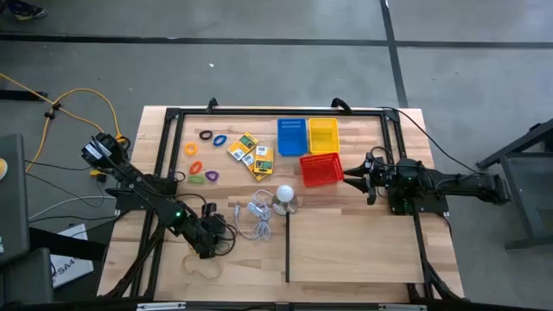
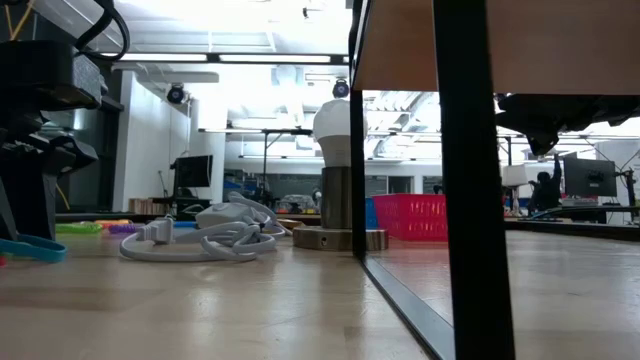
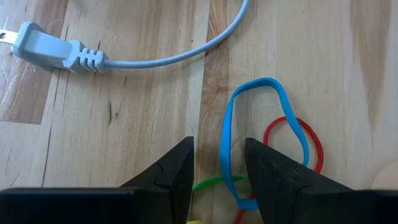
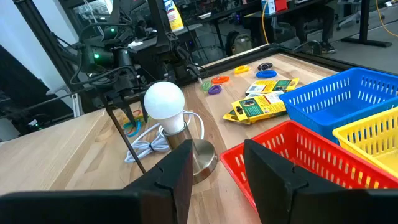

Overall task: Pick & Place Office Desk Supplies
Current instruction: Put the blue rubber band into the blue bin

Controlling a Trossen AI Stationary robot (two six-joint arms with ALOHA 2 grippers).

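The left gripper (image 3: 217, 180), jaws parted, hangs low over a thin blue rubber band loop (image 3: 258, 134) at the desk's lower left, the band's long axis running between them; right gripper (image 4: 214, 177) waits open-jawed beside a red plastic basket (image 4: 292, 165).

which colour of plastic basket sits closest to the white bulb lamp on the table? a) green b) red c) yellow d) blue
b: in the high view the red mesh plastic basket sits just beside the white round bulb on its silvery base, while the blue mesh basket and the yellow mesh basket lie farther back behind it; no green basket shows.
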